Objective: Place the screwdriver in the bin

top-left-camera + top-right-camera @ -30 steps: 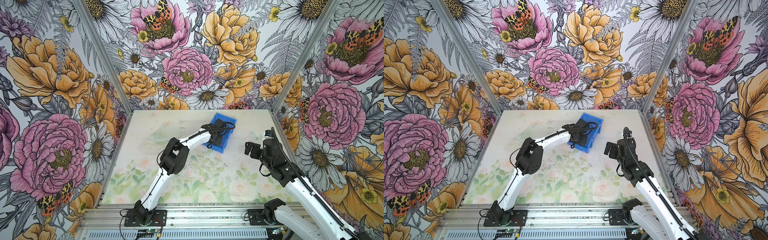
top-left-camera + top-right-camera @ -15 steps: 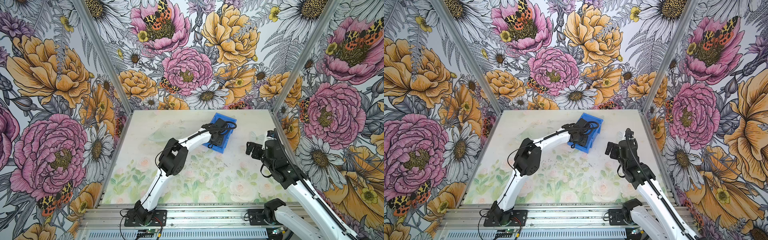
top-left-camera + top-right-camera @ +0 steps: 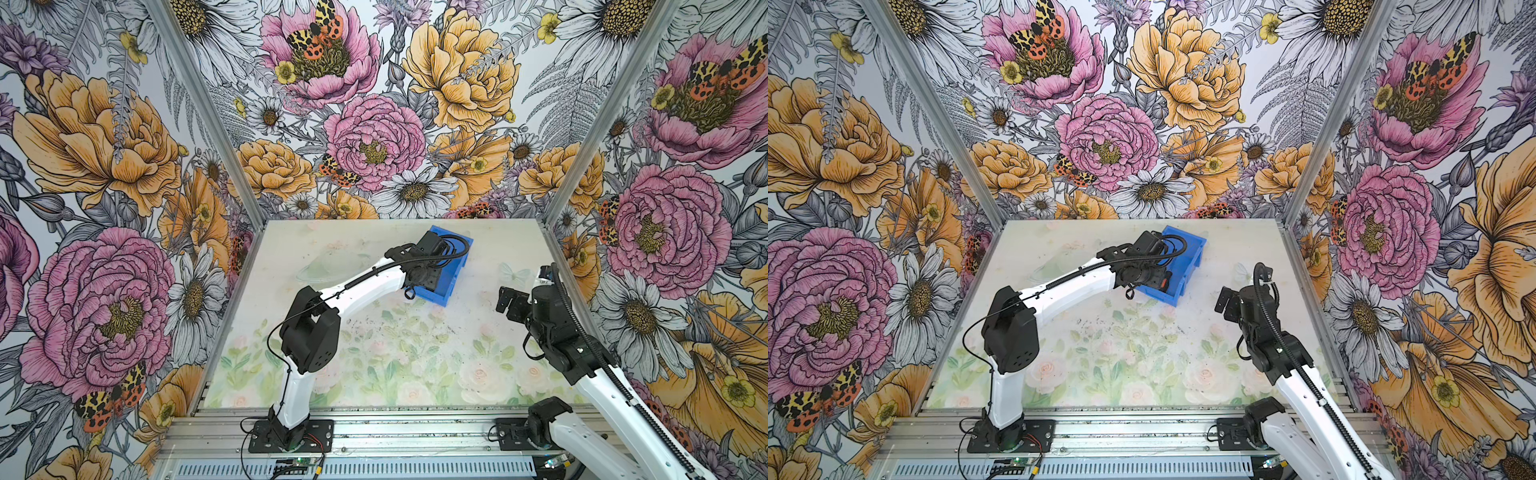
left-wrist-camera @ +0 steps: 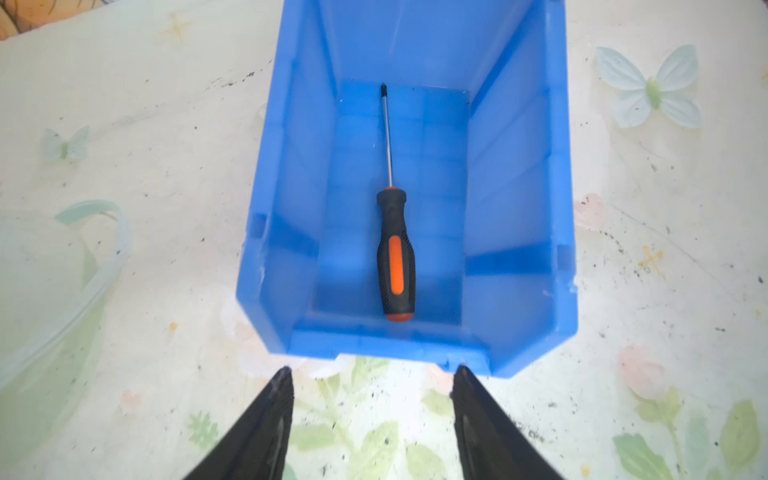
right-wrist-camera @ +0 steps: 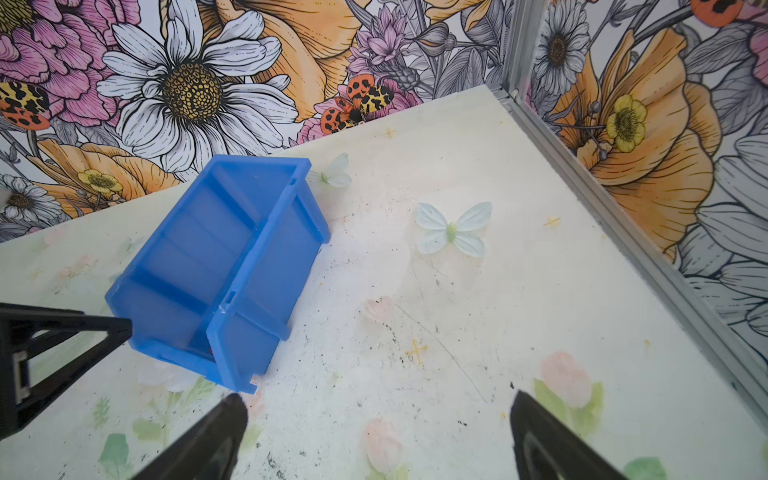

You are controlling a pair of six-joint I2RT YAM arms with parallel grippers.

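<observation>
Screwdriver (image 4: 395,249) flat on bin (image 4: 561,208) floor, lengthwise, tip toward tall back wall: fits that way, so task looks done. Left gripper (image 4: 372,374) spread, empty, just off low front wall. Right gripper (image 5: 380,401) spread, empty, parked aside.

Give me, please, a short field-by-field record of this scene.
screwdriver: lying flat on the bin floor, handle toward the low front wall, tip toward the back wall
bin: upright on the table, near its back edge
left gripper: open, empty, by the bin's low front wall
right gripper: open, empty, over the table, apart from the bin, on its right in both top views
task: looks done
</observation>
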